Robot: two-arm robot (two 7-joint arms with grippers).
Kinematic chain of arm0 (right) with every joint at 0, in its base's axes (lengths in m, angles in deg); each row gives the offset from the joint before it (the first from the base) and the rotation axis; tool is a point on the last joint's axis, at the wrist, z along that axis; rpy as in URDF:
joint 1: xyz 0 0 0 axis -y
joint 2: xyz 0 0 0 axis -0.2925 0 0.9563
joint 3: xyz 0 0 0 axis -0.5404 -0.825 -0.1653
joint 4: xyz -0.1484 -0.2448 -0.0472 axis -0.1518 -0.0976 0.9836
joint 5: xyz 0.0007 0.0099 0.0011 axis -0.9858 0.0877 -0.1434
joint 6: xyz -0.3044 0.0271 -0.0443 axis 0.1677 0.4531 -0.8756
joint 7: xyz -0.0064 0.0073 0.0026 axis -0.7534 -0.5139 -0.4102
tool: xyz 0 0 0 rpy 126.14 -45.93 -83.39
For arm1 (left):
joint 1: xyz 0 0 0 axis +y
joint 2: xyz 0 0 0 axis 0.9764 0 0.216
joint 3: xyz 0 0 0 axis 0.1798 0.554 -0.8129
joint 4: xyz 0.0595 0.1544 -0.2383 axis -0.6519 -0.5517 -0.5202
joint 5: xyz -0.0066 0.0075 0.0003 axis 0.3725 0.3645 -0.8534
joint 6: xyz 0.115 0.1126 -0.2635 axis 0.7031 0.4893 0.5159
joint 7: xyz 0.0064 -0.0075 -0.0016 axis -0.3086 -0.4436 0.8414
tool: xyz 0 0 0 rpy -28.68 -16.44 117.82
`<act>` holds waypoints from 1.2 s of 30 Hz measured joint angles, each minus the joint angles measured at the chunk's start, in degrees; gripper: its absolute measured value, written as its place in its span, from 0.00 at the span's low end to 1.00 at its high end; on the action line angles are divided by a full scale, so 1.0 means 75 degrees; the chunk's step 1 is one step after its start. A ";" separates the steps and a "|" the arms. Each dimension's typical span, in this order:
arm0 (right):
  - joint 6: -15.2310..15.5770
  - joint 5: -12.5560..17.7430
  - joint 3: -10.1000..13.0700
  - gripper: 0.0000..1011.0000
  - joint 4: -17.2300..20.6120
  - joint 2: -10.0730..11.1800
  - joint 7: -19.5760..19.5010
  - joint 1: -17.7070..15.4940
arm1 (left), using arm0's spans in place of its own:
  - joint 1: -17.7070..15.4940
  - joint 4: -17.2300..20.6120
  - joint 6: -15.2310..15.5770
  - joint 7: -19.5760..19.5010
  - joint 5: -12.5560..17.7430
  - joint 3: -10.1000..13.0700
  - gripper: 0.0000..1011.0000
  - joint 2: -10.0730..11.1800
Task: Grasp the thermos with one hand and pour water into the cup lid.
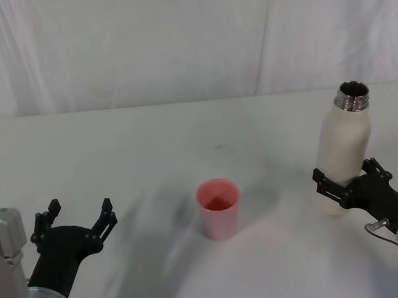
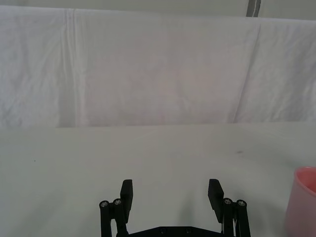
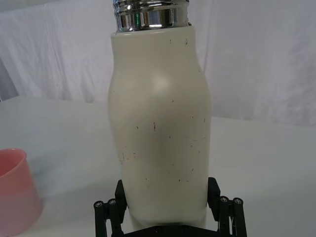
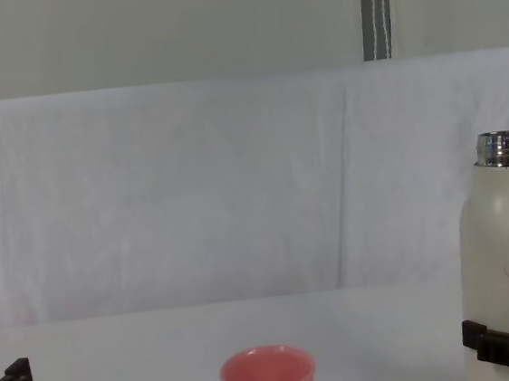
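Head view: tall cream-white matte cylindrical thermos (image 1: 343,152), shiny steel neck uncapped, stood upright at 3 o'clock of small salmon-pink tapered plastic cup lid (image 1: 219,208); lower body between open fingers of black right gripper (image 1: 347,182). Black left gripper (image 1: 78,218) spread wide, nothing held, at 9 o'clock of cup.

Right wrist view: faint scuffs seen on thermos wall.

Chest view: white cloth-draped table (image 4: 117,350) under both.

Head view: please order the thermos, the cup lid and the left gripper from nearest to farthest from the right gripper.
1. The thermos, upright on the table's right side, its lower part between the open fingers of the right gripper.
2. The cup lid, standing at the middle of the table.
3. The left gripper, open, at the far left.
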 joint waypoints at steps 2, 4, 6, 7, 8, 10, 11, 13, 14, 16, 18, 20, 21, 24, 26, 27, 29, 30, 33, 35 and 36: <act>0.0000 0.0000 0.0000 0.99 0.0000 0.0000 0.0000 0.0000 | 0.0000 0.0000 0.0000 0.0000 -0.0001 0.0000 0.99 0.0000; 0.0000 0.0000 0.0000 0.99 0.0000 0.0000 0.0000 0.0000 | 0.0000 0.0000 0.0000 0.0000 -0.0001 0.0000 0.99 0.0000; 0.0000 0.0000 0.0000 0.99 0.0000 0.0000 0.0000 0.0000 | 0.0000 0.0000 0.0000 0.0000 0.0000 0.0000 0.99 0.0000; 0.0000 0.0000 0.0000 0.99 0.0000 -0.0001 0.0000 0.0000 | 0.0000 0.0000 0.0000 0.0000 0.0000 0.0000 0.99 0.0000; 0.0000 0.0000 0.0000 0.99 0.0000 0.0000 0.0000 0.0000 | 0.0000 0.0000 0.0000 0.0000 0.0000 0.0000 0.99 0.0000; 0.0000 0.0000 0.0000 0.99 0.0000 0.0000 0.0000 0.0000 | 0.0000 0.0000 0.0000 0.0000 0.0000 0.0000 0.99 0.0000; 0.0000 0.0000 0.0000 0.99 0.0000 0.0000 0.0000 0.0000 | 0.0000 0.0000 0.0000 0.0000 0.0000 0.0000 0.99 0.0000; 0.0000 0.0000 0.0000 0.99 0.0000 0.0001 0.0000 -0.0003 | 0.0000 0.0000 0.0000 0.0000 0.0000 0.0000 0.99 0.0000; 0.0000 0.0000 0.0001 0.99 0.0000 0.0003 0.0000 -0.0011 | 0.0000 0.0000 0.0000 0.0000 0.0000 0.0000 0.99 0.0000; 0.0000 0.0004 0.0003 0.99 0.0005 0.0015 0.0007 -0.0050 | 0.0000 0.0000 0.0000 0.0000 0.0000 0.0000 0.99 0.0000; 0.0002 0.0019 0.0008 0.99 0.0016 0.0027 0.0019 -0.0081 | 0.0000 0.0000 0.0000 0.0000 0.0000 0.0000 0.99 0.0000; 0.0003 0.0033 0.0011 0.99 0.0019 0.0037 0.0031 -0.0099 | 0.0000 0.0000 0.0000 0.0000 0.0000 0.0000 0.99 0.0000; 0.0005 0.0051 0.0013 0.99 0.0020 0.0047 0.0057 -0.0114 | 0.0000 0.0000 0.0000 0.0000 0.0000 0.0000 0.99 0.0000; 0.0007 0.0081 0.0014 0.99 0.0017 0.0063 0.0087 -0.0123 | 0.0000 0.0000 0.0000 0.0000 0.0000 0.0000 0.99 0.0000; 0.0008 0.0095 0.0013 0.99 0.0015 0.0072 0.0110 -0.0128 | 0.0000 0.0000 0.0000 0.0000 0.0000 0.0000 0.99 0.0000; 0.0012 0.0108 0.0010 0.99 0.0015 0.0083 0.0129 -0.0134 | 0.0000 0.0000 0.0000 0.0000 0.0000 0.0000 0.99 0.0000; 0.0015 0.0123 0.0006 0.99 0.0015 0.0091 0.0139 -0.0138 | 0.0000 0.0000 0.0000 0.0000 0.0000 0.0000 0.99 0.0000; 0.0017 0.0128 0.0004 0.99 0.0015 0.0095 0.0143 -0.0140 | 0.0000 0.0000 0.0000 0.0000 0.0000 0.0000 0.99 0.0000; 0.0025 0.0147 -0.0010 0.99 0.0022 0.0121 0.0180 -0.0171 | 0.0000 0.0000 0.0000 0.0000 0.0000 0.0000 0.99 0.0000; 0.0032 0.0158 -0.0023 0.99 0.0050 0.0147 0.0195 -0.0206 | 0.0000 0.0000 0.0000 0.0000 0.0000 0.0000 0.99 0.0000; 0.0036 0.0162 -0.0029 0.99 0.0058 0.0156 0.0200 -0.0218 | 0.0000 0.0000 0.0000 0.0000 0.0000 0.0000 0.99 0.0000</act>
